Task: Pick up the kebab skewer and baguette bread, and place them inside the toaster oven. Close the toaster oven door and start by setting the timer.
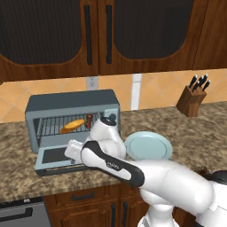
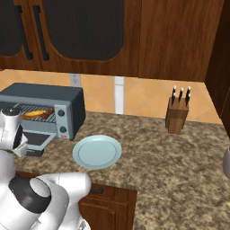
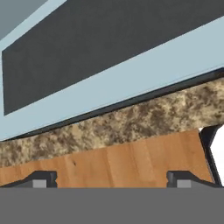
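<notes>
- Already the baguette [image 1: 72, 125] lies on the wire rack inside the oven [image 1: 71, 104], toward the left-middle of the cavity, long axis running across the opening, its right end tipped slightly up and back.
- Just beside it to the right sits the skewer [image 1: 89, 120], its dark red and brown chunks near the right end of the rack; from the left base view it seems to run more front-to-back than the bread, though it is too small to be sure.
- Both lie flat on the rack, clear of the opening, so I judge the loading done and the door free to swing.
- Down flat hangs the door [image 1: 55, 156], glass window facing up, its free edge toward the robot, resting just above the worktop [image 1: 17, 150].
- Over that front edge hovers the gripper [image 3: 111, 180], jaws spread wide and holding nothing; the hand view looks across the door's window and pale frame to the worktop rim below.
- Likely it is placed there to get under or behind the door edge and lift it shut.
- Beyond, the knobs [image 2: 62, 117] on the right panel wait for the timer step; a plate [image 1: 148, 146] lies on the worktop to the right, and a knife block [image 1: 192, 99] stands well apart.
</notes>
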Robot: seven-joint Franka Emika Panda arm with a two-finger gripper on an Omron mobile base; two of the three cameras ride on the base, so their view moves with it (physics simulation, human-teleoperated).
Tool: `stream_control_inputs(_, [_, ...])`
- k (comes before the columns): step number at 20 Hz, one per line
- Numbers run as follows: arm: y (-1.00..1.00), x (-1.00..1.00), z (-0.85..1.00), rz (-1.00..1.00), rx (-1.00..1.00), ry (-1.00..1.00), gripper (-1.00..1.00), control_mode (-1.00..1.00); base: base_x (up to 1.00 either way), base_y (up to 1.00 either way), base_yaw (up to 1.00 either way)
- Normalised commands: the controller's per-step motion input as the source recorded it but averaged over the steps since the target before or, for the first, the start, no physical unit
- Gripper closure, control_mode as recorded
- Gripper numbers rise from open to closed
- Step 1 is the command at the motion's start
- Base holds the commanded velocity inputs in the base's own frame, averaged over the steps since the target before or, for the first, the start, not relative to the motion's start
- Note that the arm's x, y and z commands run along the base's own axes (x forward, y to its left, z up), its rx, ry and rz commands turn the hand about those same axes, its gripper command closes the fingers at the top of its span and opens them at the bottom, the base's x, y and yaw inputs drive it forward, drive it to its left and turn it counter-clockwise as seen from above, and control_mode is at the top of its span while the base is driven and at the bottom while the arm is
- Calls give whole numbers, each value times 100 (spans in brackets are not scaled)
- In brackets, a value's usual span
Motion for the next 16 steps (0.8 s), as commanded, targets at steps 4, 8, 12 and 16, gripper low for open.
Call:
stream_control_inputs(4, [0,-13,0,26,-5,2,-100,-100,0,0,0])
stream_control_inputs(8, [-6,6,-2,22,-14,-1,-100,-100,0,0,0])
stream_control_inputs(12, [0,12,0,15,-20,0,-100,-100,0,0,0])
stream_control_inputs(16, [0,17,-3,10,-14,0,-100,-100,0,0,0])
